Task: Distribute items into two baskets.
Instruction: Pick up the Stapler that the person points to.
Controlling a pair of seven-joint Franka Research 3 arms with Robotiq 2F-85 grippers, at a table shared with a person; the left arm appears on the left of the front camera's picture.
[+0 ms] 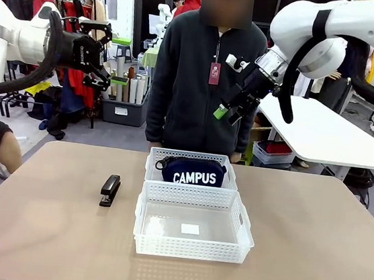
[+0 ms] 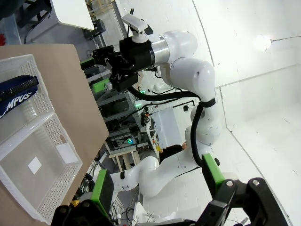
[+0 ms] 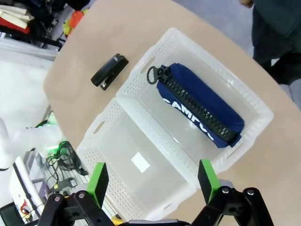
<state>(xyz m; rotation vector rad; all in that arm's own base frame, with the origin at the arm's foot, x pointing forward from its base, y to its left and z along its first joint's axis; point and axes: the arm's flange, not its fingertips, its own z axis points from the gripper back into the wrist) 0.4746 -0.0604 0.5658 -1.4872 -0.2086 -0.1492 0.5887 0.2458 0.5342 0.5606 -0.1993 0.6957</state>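
The navy CAMPUS pouch (image 1: pixel 193 172) already lies inside the far basket (image 1: pixel 232 174), the 1 toward the desk's far edge, so half of the sorting looks done. The near basket (image 1: pixel 188 248) touches it on the robot's side, at the middle of the desk (image 1: pixel 310 248), and holds nothing but a small white label (image 1: pixel 190 229) on its floor. The black stapler (image 1: pixel 109 190) lies flat on the bare desk near that basket, on the side toward the left edge, its length running from near edge to far edge. As I judge it, the step in hand is fetching the stapler for the near basket, so each of the 2 baskets gets 1 item

The left gripper (image 1: pixel 105 60) hangs high on the left side, well clear of the desk, jaws spread wide, holding and touching nothing. The right gripper (image 1: pixel 225 115) hangs high toward the far edge, equally wide and empty, looking down on both baskets. The left gripper is on the stapler's side, so the next move likely calls for it to descend, set its fingers across the stapler's narrow width, close, lift over the lattice wall and release inside
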